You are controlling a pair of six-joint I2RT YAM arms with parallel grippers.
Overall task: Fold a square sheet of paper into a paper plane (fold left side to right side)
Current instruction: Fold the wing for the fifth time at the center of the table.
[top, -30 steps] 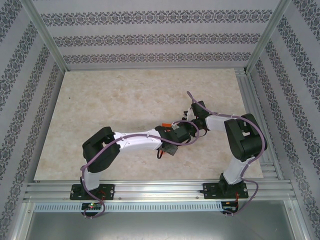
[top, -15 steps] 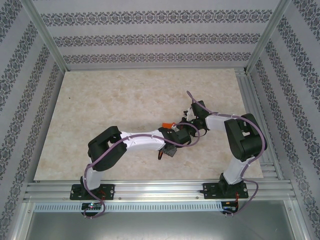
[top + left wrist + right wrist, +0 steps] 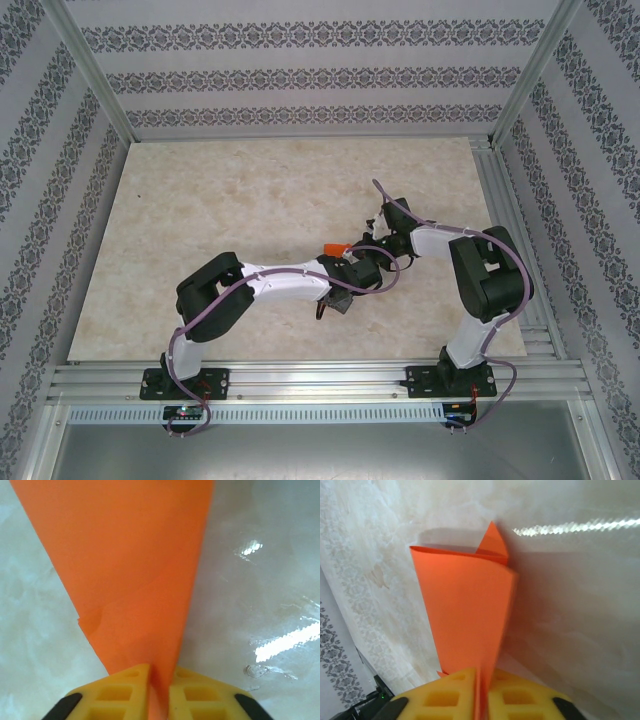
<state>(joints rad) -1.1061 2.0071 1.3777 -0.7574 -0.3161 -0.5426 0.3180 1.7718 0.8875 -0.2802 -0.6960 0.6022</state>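
Over the last second the left arm's elbow has been carried toward the right edge of the bench (image 3: 200, 220) and its wrist shifted only slightly. As a result, slightly more of the paper plane (image 3: 337, 247) is exposed in the top view, where the two wrists meet. Over the last half second almost nothing has shifted, but the arms have not yet settled into a shared hold. The plane is found a little right of the bench's middle, about midway between its near and far edges. The left gripper (image 3: 159, 672) is still closing on a narrow end of the orange paper, with a small gap left between the yellow fingers and the paper widening away from them. The right gripper (image 3: 481, 675) is closed on the paper, and past its fingers a folded body and a small pointed flap are shown at the far end, with a shadow cast on the bench beside them. The sheet is already a layered, tapering form, so the folding is judged well advanced. Whether the plane rests on the bench or is held just above it cannot be told.
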